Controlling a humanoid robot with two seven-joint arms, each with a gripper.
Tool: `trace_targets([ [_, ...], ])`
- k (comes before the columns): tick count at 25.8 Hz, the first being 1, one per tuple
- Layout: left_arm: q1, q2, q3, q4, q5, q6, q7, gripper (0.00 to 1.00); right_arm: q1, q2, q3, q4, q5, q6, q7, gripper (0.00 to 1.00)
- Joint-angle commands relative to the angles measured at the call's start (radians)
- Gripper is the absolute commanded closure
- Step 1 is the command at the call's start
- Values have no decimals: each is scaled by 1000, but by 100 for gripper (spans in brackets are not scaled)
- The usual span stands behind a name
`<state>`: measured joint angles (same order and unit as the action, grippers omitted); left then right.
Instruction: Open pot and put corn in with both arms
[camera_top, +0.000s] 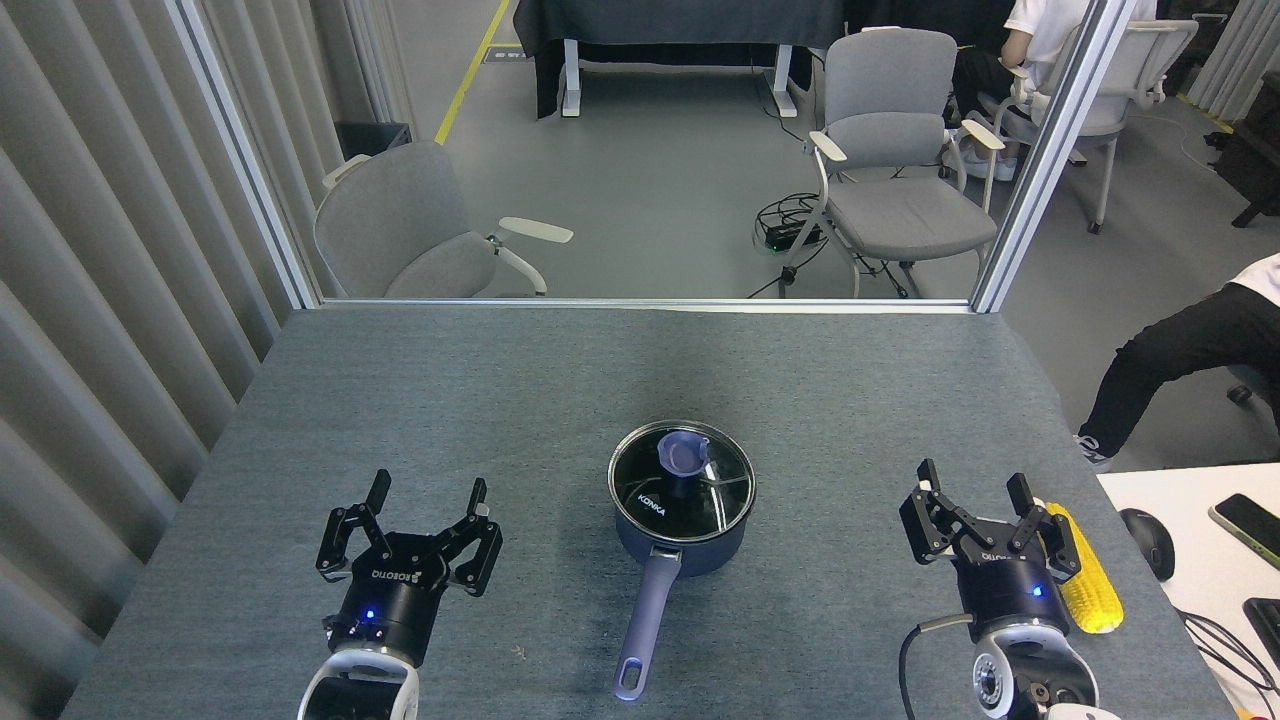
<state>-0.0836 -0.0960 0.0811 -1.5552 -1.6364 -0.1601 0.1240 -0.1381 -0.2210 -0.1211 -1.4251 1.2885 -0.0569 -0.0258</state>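
Lidded pot (680, 520), corn (1088, 575) far right

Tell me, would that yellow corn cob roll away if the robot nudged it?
Probably: the corn is a rounded cylinder lying flat on the table, so a sideways push may roll it. Its bumpy kernel rows should give some grip. It looks stiff, not floppy.

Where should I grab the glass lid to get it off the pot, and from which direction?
Take the glass lid by its lavender knob, coming straight down from above. The knob stands up at the lid's centre, the only raised part fingers can close around; the rim sits flush on the pot. The left gripper is open and empty, while the right gripper sits beside the corn.
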Motion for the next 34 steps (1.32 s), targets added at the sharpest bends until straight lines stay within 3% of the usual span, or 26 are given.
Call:
trace_targets([
  [1, 5, -4, 0, -13, 1, 4, 0, 1, 0, 0, 0, 0, 0, 0, 4, 0],
  [6, 21, -18, -3, -20, 107, 4, -23, 1, 0, 2, 0, 0, 0, 0, 4, 0],
  [23, 15, -7, -8, -33, 109, -12, -29, 1, 0, 3, 1, 0, 0, -1, 4, 0],
  [26, -122, -8, -84, 23, 99, -16, -58, 2, 0, 3, 1, 0, 0, -1, 4, 0],
  [30, -373, -18, -253, 253, 87, -6, -118, 2, 0, 5, 1, 0, 0, 0, 4, 0],
  [34, -538, -45, -414, 458, 92, -3, -119, 2, 0, 3, 1, 0, 0, -1, 4, 0],
])
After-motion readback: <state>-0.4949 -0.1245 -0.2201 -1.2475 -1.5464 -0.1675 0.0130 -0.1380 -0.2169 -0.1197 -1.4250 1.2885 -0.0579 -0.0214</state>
